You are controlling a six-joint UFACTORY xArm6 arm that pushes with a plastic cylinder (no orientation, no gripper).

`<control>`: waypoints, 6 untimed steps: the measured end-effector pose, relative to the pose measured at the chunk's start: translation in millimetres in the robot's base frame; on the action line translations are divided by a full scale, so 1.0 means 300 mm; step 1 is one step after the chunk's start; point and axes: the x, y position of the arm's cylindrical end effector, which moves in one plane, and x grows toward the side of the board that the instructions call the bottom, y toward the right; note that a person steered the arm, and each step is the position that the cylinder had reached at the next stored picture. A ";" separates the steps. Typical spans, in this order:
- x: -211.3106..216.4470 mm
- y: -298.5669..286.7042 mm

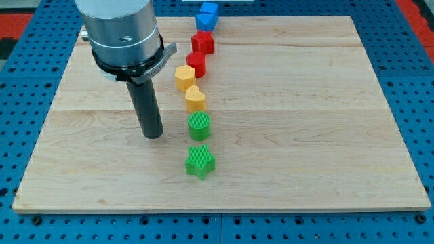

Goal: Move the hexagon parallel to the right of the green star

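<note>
My tip (153, 135) is down on the tabletop (305, 135), left of the block column and level with the green cylinder (199, 126); no end effector here, just a bare rod, touching nothing. The yellow hexagon (184, 78) sits toward the tabletop's top edge, by the red cylinder (196, 64). The green star (200, 163) is nearest the bottom edge, well apart from the hexagon.

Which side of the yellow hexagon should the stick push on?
No gripping here: my tip only pushes. Probably the yellow hexagon's upper-left face, since it must travel toward the view's bottom right, past the yellow heart and green cylinder, beside the green star.
</note>
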 end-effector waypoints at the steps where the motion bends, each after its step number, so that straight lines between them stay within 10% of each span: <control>1: -0.013 -0.018; 4: -0.463 -0.023; 6: -0.424 0.335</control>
